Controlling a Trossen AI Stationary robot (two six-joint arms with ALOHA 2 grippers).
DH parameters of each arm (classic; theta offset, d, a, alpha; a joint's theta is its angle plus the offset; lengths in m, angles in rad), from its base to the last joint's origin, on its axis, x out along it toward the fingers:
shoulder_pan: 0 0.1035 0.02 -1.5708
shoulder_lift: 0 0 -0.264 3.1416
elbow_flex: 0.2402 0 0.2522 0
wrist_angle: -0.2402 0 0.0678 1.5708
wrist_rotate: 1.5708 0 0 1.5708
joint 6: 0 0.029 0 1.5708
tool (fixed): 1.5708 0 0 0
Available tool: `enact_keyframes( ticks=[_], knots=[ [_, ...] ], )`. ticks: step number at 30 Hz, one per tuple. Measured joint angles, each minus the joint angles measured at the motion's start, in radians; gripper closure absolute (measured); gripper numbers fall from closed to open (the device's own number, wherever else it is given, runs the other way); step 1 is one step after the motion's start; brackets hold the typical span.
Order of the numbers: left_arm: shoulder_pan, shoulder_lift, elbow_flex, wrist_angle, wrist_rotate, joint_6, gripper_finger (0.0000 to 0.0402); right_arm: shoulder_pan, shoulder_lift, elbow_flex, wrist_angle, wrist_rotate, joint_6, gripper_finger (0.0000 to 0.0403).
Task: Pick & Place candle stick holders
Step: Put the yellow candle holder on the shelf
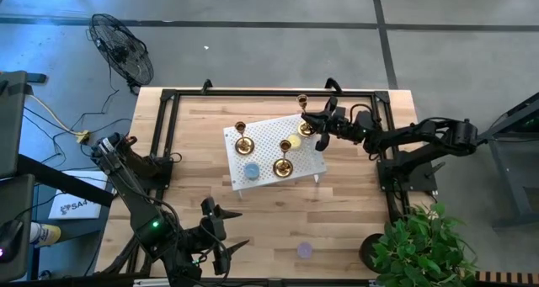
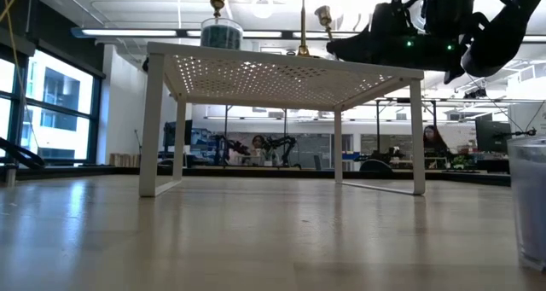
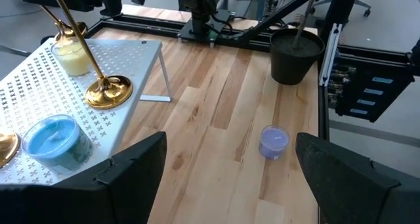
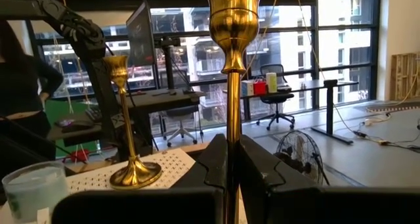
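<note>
Three gold candle stick holders are on or over the white perforated rack (image 1: pixel 263 144). One (image 1: pixel 240 136) stands on its round base at the rack's far left. Another (image 1: pixel 284 164) stands near the middle. The third (image 1: pixel 302 102) is at the far right corner, with my right gripper (image 1: pixel 314 124) shut on its stem. Its cup top (image 4: pixel 233 14) rises above the fingers. My left gripper (image 1: pixel 223 236) hovers open near the table's front edge and touches nothing. My right gripper pinches the thin stem (image 4: pixel 231 148) of the candle stick holder between its two fingers, below the cup. The fingers come about level from the table's right and lie across the stem. The holder leans to the left. Its base shows beside the fingers, but I cannot tell whether it rests on the rack.
A yellow candle (image 1: pixel 295 141) and a blue candle (image 1: pixel 251 171) sit on the rack. A purple candle (image 3: pixel 273 142) stands on the bare wood in front of my left gripper. A potted plant (image 1: pixel 417 241) fills the near right corner. A black frame (image 1: pixel 168 98) runs along the table's edges.
</note>
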Motion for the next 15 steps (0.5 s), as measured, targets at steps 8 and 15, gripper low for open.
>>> enact_keyframes(
  ticks=[8,15],
  knots=[
    [0.000,0.000,0.000,-0.001,-0.014,0.002,0.0069,0.000,0.000,0.000,-0.006,0.000,-0.024,0.0393],
    [0.000,0.000,0.000,-0.002,-0.015,0.002,0.0069,0.000,0.000,0.000,-0.031,0.000,-0.028,0.0393]
  ],
)
